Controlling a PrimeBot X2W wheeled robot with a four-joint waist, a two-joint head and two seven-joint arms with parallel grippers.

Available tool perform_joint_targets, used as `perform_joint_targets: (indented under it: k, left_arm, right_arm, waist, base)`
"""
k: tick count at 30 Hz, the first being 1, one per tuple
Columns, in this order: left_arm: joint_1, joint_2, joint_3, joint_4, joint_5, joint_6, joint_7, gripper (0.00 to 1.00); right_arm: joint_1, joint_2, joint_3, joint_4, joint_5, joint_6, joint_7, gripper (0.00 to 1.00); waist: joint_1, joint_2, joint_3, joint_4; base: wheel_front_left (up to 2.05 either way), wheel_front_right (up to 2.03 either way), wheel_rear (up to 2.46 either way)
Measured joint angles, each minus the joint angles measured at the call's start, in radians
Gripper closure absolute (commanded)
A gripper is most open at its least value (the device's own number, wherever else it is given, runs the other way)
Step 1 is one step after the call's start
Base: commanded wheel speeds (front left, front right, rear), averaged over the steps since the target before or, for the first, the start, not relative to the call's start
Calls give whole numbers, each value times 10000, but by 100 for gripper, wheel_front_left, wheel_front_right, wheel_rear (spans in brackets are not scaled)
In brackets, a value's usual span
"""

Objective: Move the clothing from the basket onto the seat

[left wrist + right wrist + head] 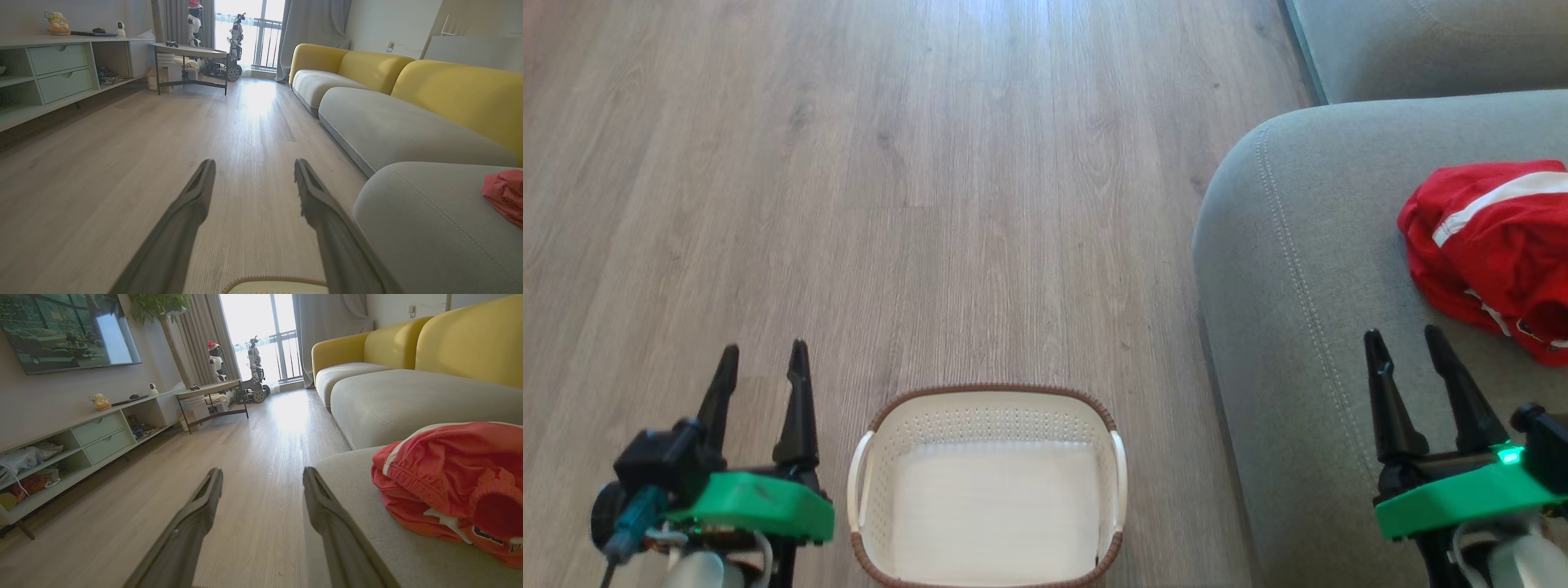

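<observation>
Clothing: the bright red thin-fabric sports clothing with white stripes (1486, 237) lies in a crumpled heap on the seat, at the right edge of the head view. The right wrist view shows a gathered waistband and small dark lettering on its lower folds.
Seat: the large grey-green fabric sofa cushion with a rounded corner and double stitched seam (1298, 327) stands to the right of the basket. A strip of floor lies between the two.
Basket: the small oval cream-white plastic basket with perforated walls, a brown woven-look rim and two white side handles (988, 420) stands upright on the floor. It is at the bottom middle of the head view, between the two claws, and its pale bottom is in plain sight.
Left claw: the left claw (765, 351) hangs over the floor just left of the basket. Its two long dark fingers are spread, with floor planks showing between them.
Right claw: the right claw (1403, 335) shows over the near part of the seat. Its fingers are spread, and it is near the clothing but apart from it; the heap lies to its right.
Floor: the pale grey-brown wood-plank floor (931, 204) runs ahead to a bright window.
Room: the yellow sofa backrests (457, 94) rise behind further grey cushions. A low white cabinet with pale green drawers (61, 69) lines the opposite wall.
</observation>
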Motion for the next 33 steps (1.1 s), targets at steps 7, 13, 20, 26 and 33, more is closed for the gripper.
perform_joint_targets:
  k: [7, 13, 20, 26, 33]
  left_arm:
    - [492, -792, 982, 301, 802, -784, 0, 0]
    - [657, -1317, 1551, 527, 1386, -1358, 0, 0]
    - [657, -1756, 2111, 635, 1871, -1852, 0, 0]
    - [656, -2067, 2499, 662, 2222, -2249, 0, 0]
    - [656, -2284, 2809, 813, 2477, -2523, 0, 0]
  right_arm:
    - [-6, 67, 127, 148, -242, 0, -198, 0]
    - [-9, 71, 347, 257, -245, 0, -236, 0]
    - [-18, 71, 403, 259, -244, 0, -240, 0]
    - [-27, 71, 418, 255, -244, 0, -282, 0]
    - [-28, 69, 428, 255, -244, 0, -282, 0]
  waist:
    - [0, 0, -14, -71]
    - [0, 0, -7, -68]
    - [0, 0, 12, -56]
    - [0, 0, 15, -72]
    - [0, 0, 4, -95]
  base:
    - [0, 0, 0]
    - [0, 0, 0]
    - [0, 0, 0]
    - [0, 0, 0]
    - [0, 0, 0]
